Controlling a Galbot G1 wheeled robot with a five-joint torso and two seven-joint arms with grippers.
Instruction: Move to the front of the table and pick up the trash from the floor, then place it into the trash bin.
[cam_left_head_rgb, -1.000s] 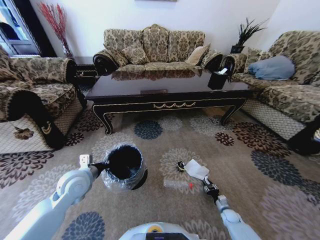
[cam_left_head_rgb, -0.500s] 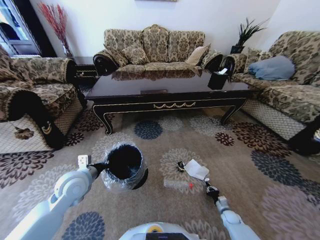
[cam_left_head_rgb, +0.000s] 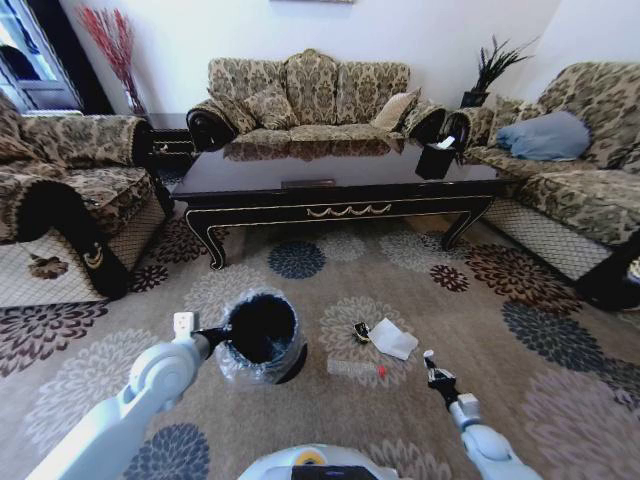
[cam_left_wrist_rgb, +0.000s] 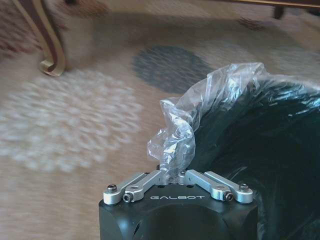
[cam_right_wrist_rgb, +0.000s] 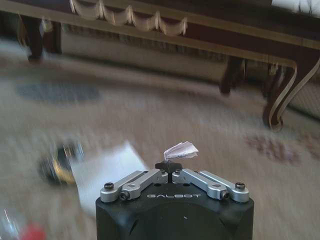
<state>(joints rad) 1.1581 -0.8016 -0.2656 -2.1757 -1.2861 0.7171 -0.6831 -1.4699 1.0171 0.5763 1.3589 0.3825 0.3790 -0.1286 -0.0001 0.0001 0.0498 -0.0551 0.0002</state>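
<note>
The black trash bin (cam_left_head_rgb: 262, 330) with its clear liner stands on the carpet before the table (cam_left_head_rgb: 340, 210). My left gripper (cam_left_head_rgb: 214, 337) is shut on the liner's crinkled edge (cam_left_wrist_rgb: 172, 145) at the bin's rim. To the bin's right lies the trash: a white paper wad (cam_left_head_rgb: 393, 338), a small dark wrapper (cam_left_head_rgb: 361, 331) and a clear bottle (cam_left_head_rgb: 352, 368) with a red cap. My right gripper (cam_left_head_rgb: 430, 357) hovers just right of the wad, shut on a small white paper scrap (cam_right_wrist_rgb: 181, 149). The wad (cam_right_wrist_rgb: 107, 167) and wrapper (cam_right_wrist_rgb: 57, 162) lie below it.
Patterned sofas stand at the left (cam_left_head_rgb: 70, 190), back (cam_left_head_rgb: 310, 95) and right (cam_left_head_rgb: 580, 170). A black tissue holder (cam_left_head_rgb: 436, 158) sits on the table's right end. A curved table leg (cam_right_wrist_rgb: 280, 100) is ahead of the right gripper. Open carpet lies to the right of the trash.
The left gripper has pulled the bin to the right, nearer the trash. The right gripper has lifted, off the white wad's edge, with a scrap in its tips.
</note>
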